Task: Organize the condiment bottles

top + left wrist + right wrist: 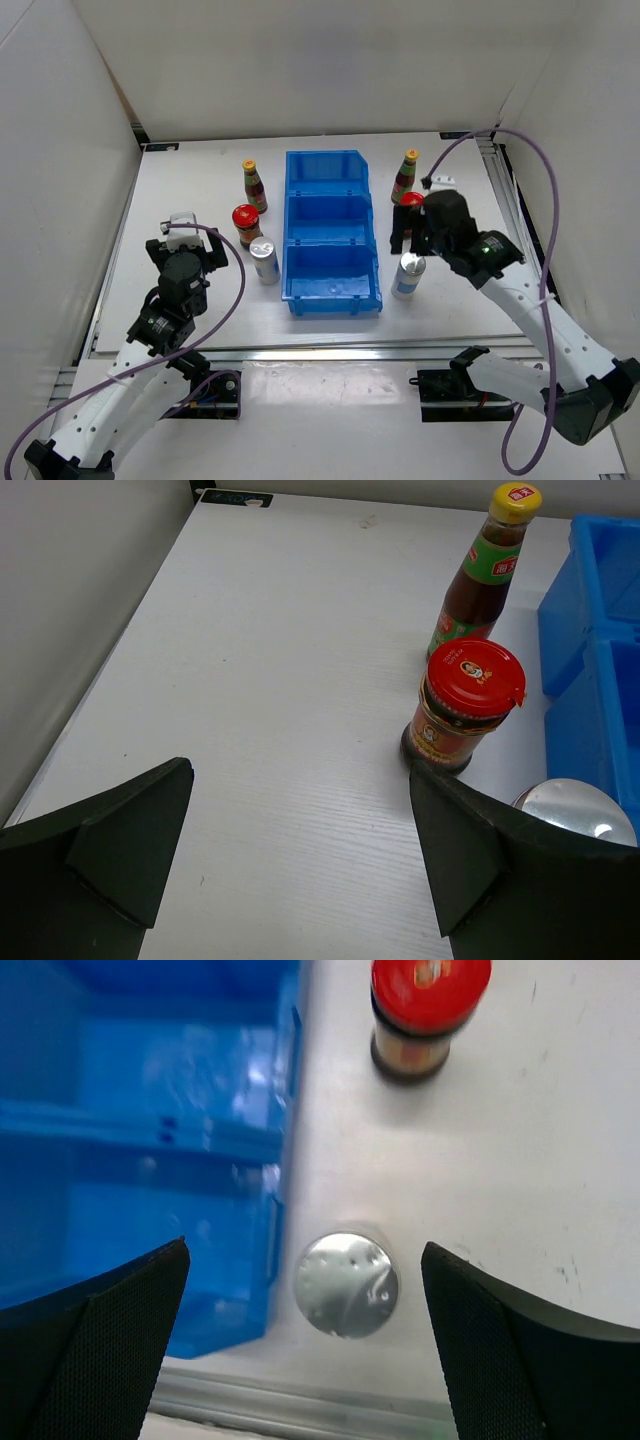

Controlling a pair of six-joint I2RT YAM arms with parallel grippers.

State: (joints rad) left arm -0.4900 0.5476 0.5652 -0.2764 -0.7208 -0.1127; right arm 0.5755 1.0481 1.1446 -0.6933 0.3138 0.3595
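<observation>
To the left of the blue bin stand a slim bottle with a yellow cap [254, 185] [487, 570], a red-lidded jar [246, 224] [468, 705] and a silver cylinder [264, 260] [578, 810]. On the bin's right are another slim bottle [405, 175], a red-lidded jar [411, 199] [428, 1010] and a silver cylinder [407, 275] [346, 1284]. My left gripper [187, 240] [300, 770] is open over bare table, left of the jar. My right gripper [412, 235] [305, 1255] hangs open above the right silver cylinder, which shows between its fingers, untouched.
The blue three-compartment bin [290, 225] [600, 630] [140, 1110] lies mid-table with nothing in it. White walls enclose the table on the left, back and right. A metal rail [300, 350] runs along the near edge.
</observation>
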